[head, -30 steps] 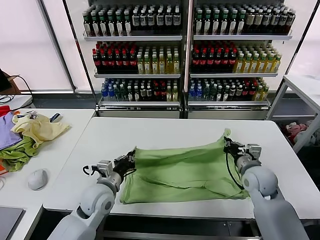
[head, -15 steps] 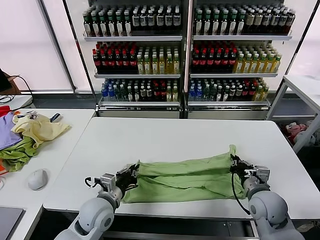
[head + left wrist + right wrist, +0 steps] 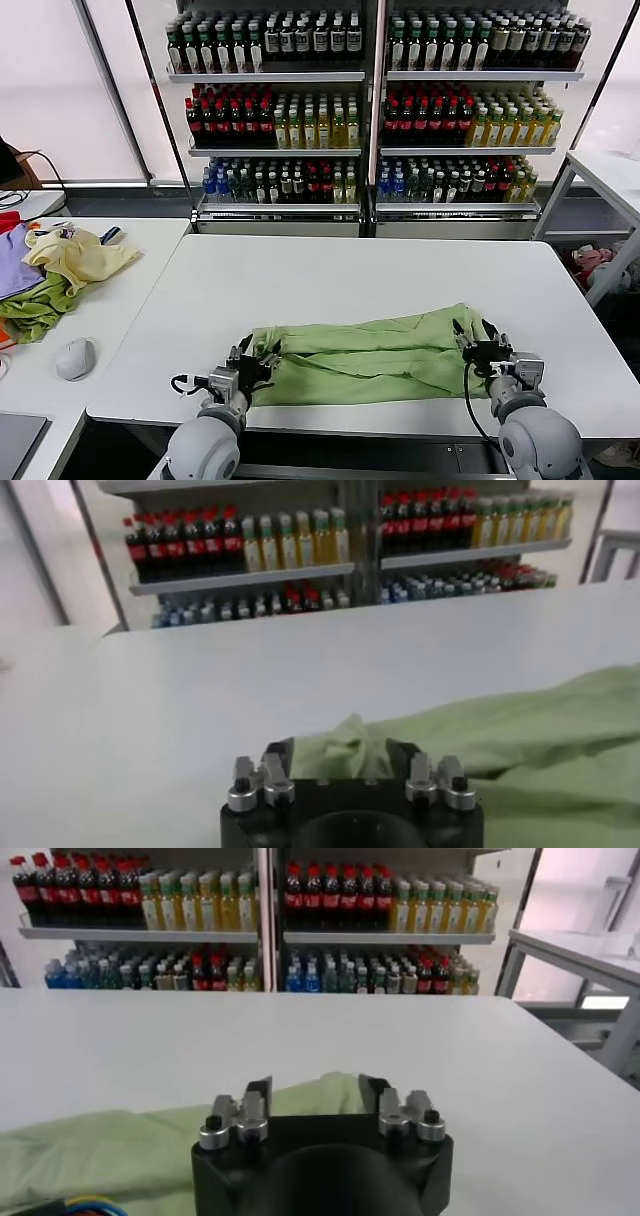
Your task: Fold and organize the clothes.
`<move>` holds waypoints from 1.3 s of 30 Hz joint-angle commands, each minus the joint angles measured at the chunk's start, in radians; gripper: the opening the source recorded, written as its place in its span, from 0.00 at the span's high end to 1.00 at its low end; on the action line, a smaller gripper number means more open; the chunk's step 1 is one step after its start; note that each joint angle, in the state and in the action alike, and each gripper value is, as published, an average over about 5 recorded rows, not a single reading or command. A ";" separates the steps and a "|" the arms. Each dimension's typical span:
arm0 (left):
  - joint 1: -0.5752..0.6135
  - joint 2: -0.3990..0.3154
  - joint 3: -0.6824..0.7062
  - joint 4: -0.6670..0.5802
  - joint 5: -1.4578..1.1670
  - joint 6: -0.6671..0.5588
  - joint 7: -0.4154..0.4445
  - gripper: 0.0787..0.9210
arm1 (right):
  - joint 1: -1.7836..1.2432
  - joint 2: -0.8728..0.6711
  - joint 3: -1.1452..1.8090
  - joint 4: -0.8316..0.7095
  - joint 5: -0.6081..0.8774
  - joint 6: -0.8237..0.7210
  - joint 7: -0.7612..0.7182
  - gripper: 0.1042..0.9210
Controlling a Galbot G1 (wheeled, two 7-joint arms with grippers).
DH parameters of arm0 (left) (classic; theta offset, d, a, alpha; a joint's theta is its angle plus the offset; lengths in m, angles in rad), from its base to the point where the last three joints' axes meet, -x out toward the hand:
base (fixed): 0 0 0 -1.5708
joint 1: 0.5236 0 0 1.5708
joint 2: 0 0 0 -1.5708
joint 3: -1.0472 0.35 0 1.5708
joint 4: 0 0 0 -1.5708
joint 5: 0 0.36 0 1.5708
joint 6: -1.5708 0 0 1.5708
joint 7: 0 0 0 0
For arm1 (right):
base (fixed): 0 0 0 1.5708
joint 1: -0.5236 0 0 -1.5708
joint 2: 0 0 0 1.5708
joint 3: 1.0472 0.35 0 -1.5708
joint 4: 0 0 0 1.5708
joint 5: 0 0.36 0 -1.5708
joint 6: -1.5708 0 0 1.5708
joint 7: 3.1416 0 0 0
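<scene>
- Light green cotton: the T-shirt (image 3: pixel 365 352) lies folded into a long, loose band across the near part of the white surface (image 3: pixel 350 270), running left to right close to the near edge. No printed graphic shows on the folds facing up.
- Risk, as a judgement: the fold is soft and bunched, with a raised lip along its far side. If either gripper draws back while cloth is caught on a finger, that end could be dragged out and the fold would open.
- Risk, as a judgement: the band sits close to the near edge, so a pull toward the robot could slide part of it off the surface.
- Risk, as a judgement: the two ends look uneven, the right one higher and fuller, so a further fold made from here may come out crooked.
- Left gripper (image 3: pixel 247 366): at the left end of the T-shirt, low over the surface. Its fingers are spread apart and released; the wrist view shows the cloth bunched just beyond and between them, not pinched.
- Right gripper (image 3: pixel 478 342): at the right end of the T-shirt. Its fingers also stand apart, released, with the cloth end lying between them and nothing grasped.
</scene>
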 commanded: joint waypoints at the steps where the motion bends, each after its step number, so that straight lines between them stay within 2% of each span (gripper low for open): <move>1: 0.032 -0.127 0.007 0.051 0.130 0.027 -0.118 0.22 | -0.040 0.009 0.009 0.034 -0.031 0.005 0.000 0.17; 5: 0.040 -0.135 0.007 0.049 0.121 0.051 -0.122 0.13 | -0.040 0.009 0.010 0.034 -0.030 0.005 0.000 0.13; 9: 0.042 -0.126 0.000 0.045 0.079 0.066 -0.111 0.14 | -0.037 0.009 0.011 0.034 -0.028 0.005 0.000 0.12; 15: 0.037 -0.092 -0.029 0.043 -0.032 0.075 -0.088 0.33 | -0.029 0.009 0.009 0.032 -0.020 0.005 0.000 0.12; 21: 0.033 -0.032 -0.114 0.036 -0.173 0.075 -0.069 0.55 | -0.024 0.007 0.009 0.034 -0.010 0.007 0.000 0.12; 30: -0.020 0.173 -0.374 0.023 -0.309 0.075 -0.043 0.86 | -0.005 -0.004 0.007 0.039 0.016 0.011 -0.001 0.12; 35: -0.032 0.249 -0.499 -0.011 -0.382 0.075 -0.030 0.93 | 0.005 -0.008 0.003 0.044 0.026 0.013 -0.001 0.12; 39: -0.023 0.255 -0.554 -0.107 -0.502 0.075 -0.029 0.93 | 0.013 -0.015 -0.001 0.049 0.030 0.014 -0.002 0.12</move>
